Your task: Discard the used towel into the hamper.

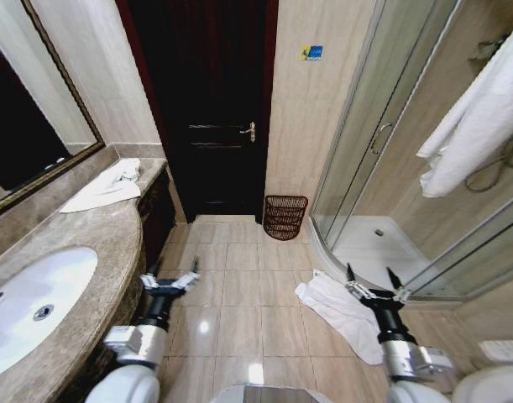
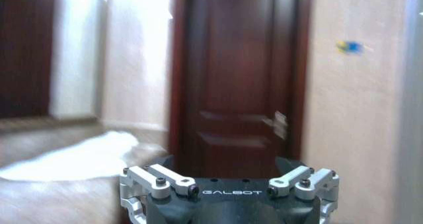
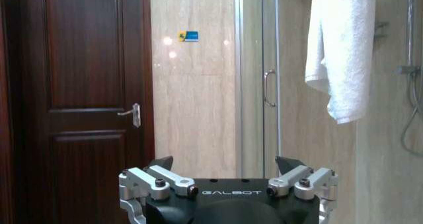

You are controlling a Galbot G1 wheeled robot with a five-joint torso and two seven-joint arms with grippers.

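From the head camera, you see the crumpled white towel [image 1: 340, 311] on the tiled floor, well short of the dark reddish-brown woven hamper [image 1: 285, 217] beside the dark wooden door [image 1: 207, 109]. Right gripper [image 1: 375, 281] hangs over the towel, spread, empty; left gripper [image 1: 170, 274], also spread and empty, does not. It looks soft and light: pinch a raised fold. Wrist cameras show the door, fingers apart.

You're facing dark door [image 1: 214, 109], blue sticker [image 1: 311, 53] sitting on wall beside it. White sink [image 1: 29, 306] lying in stone tabletop [image 1: 105, 243]. Glass shower enclosure [image 1: 382, 143] standing rightward, tile floor [image 1: 239, 294] spreading below.
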